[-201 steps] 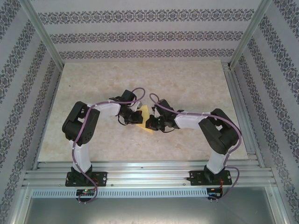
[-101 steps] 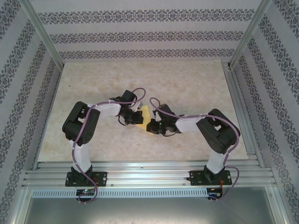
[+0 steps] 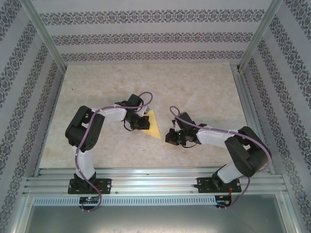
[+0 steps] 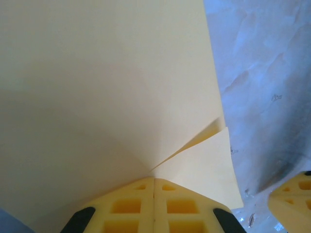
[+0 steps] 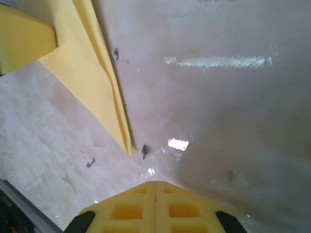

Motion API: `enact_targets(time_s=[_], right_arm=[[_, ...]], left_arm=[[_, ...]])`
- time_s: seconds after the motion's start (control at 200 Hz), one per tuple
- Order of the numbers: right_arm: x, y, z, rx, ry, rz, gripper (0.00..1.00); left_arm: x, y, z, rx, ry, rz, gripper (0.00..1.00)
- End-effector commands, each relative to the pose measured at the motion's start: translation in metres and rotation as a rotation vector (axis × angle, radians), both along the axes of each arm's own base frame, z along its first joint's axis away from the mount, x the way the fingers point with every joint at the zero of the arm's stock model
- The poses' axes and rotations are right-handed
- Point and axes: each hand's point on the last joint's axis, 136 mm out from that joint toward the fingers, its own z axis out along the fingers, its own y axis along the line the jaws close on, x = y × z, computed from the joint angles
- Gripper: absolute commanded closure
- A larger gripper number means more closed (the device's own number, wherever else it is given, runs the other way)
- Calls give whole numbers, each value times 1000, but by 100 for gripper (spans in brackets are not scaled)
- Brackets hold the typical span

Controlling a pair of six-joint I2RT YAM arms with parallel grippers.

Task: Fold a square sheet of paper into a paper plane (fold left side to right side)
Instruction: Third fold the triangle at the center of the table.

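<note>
The square sheet of paper (image 3: 154, 125) lies on the table as a creased yellow pointed shape, its tip toward the near edge. My left gripper (image 3: 142, 122) is shut, and its tips rest on the paper's left part. In the left wrist view the paper (image 4: 107, 87) spreads out from the shut tips (image 4: 154, 178), with one flap slightly raised. My right gripper (image 3: 170, 138) is shut and holds nothing, a short way right of the paper's tip. The right wrist view has the paper (image 5: 87, 68) at the upper left, beyond its shut tips (image 5: 156, 182).
The beige marbled table (image 3: 194, 87) is boxed in by patterned walls on three sides. Aluminium rails (image 3: 155, 177) run along the near edge, and another rail (image 3: 248, 111) along the right side. Open tabletop lies behind and to both sides of the arms.
My right gripper has drawn back to the right, off the paper, which now lies uncovered on that side. The left gripper has stayed on the paper.
</note>
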Motion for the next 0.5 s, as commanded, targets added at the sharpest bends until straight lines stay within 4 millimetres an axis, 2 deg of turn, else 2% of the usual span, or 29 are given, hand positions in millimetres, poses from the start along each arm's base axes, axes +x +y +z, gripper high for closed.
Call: enact_targets(time_s=[0.0, 0.075, 0.235, 0.38, 0.495], right_arm=[[18, 11, 34, 15, -78, 20, 94], [28, 29, 41, 41, -94, 47, 95], [48, 58, 32, 72, -88, 57, 96], [57, 63, 13, 44, -61, 45, 96], [53, 58, -7, 11, -27, 40, 97]], left_arm=[[-1, 21, -14, 102, 5, 28, 100], [1, 18, -9, 87, 3, 30, 100], [5, 15, -5, 80, -5, 33, 100], [5, 15, -4, 81, -6, 29, 100], [4, 17, -4, 85, -6, 28, 100]])
